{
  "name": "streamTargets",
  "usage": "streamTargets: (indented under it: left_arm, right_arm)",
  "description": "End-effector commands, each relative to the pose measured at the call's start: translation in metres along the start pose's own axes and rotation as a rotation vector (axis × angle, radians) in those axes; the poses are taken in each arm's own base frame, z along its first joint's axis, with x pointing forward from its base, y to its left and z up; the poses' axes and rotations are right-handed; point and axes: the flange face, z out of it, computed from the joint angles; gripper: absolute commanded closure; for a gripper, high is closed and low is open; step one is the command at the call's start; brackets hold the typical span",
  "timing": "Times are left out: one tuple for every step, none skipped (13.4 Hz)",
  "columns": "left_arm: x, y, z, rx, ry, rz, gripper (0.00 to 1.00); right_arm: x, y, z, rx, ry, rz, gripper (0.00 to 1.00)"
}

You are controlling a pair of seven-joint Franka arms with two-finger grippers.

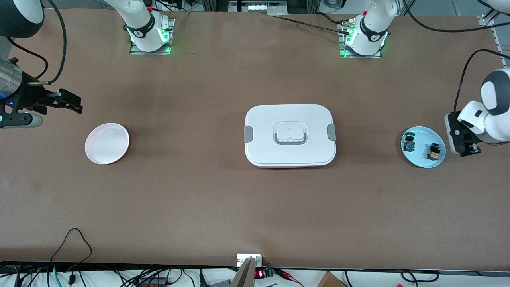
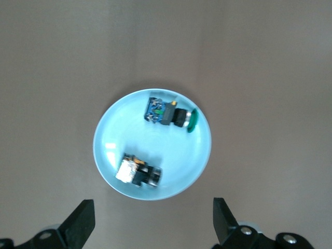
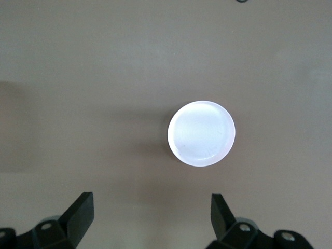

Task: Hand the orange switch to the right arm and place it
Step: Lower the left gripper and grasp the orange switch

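The orange switch (image 1: pixel 434 152) (image 2: pixel 139 174) lies on a light blue plate (image 1: pixel 422 159) (image 2: pixel 111 136) at the left arm's end of the table. A similar switch with a blue-green block (image 1: pixel 408 143) (image 2: pixel 168 114) lies on the same plate. My left gripper (image 1: pixel 469 150) (image 2: pixel 154 223) hangs open just beside the plate, nothing between its fingers. My right gripper (image 1: pixel 73 103) (image 3: pixel 153 220) is open and empty at the right arm's end, up in the air near a white round plate (image 1: pixel 106 143) (image 3: pixel 201 133).
A white lidded box with grey clips (image 1: pixel 290 135) sits in the middle of the table between the two plates. Cables run along the table edge nearest the front camera.
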Motion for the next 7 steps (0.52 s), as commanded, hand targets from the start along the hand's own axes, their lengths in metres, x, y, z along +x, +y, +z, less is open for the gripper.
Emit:
streamTargets:
  left_arm:
    - [-0.012, 0.003, 0.027, 0.075, -0.016, 0.162, 0.0]
    - [-0.019, 0.007, 0.043, 0.108, -0.016, 0.207, 0.0]
    - [-0.021, 0.011, 0.062, 0.118, -0.011, 0.235, 0.0]
    - [-0.031, 0.015, 0.078, 0.12, -0.005, 0.234, 0.0]
    - [-0.035, 0.016, 0.088, 0.125, -0.002, 0.25, 0.0]
    - [-0.037, 0.016, 0.103, 0.117, 0.01, 0.27, 0.0]
    - [-0.037, 0.014, 0.115, 0.123, 0.023, 0.278, 0.0]
  right_arm:
    - [-0.011, -0.001, 0.0, 0.004, 0.017, -0.012, 0.0]
    - [-0.012, -0.001, -0.001, 0.006, 0.015, -0.012, 0.0]
    - [-0.014, -0.002, -0.002, 0.007, 0.012, -0.013, 0.0]
    - [-0.016, -0.003, -0.003, 0.007, 0.005, -0.014, 0.0]
    - [-0.019, -0.004, -0.005, 0.008, 0.0, -0.017, 0.0]
    - [-0.02, -0.003, -0.005, 0.008, -0.009, -0.017, 0.0]
    - [-0.02, -0.004, -0.006, 0.008, -0.009, -0.019, 0.0]
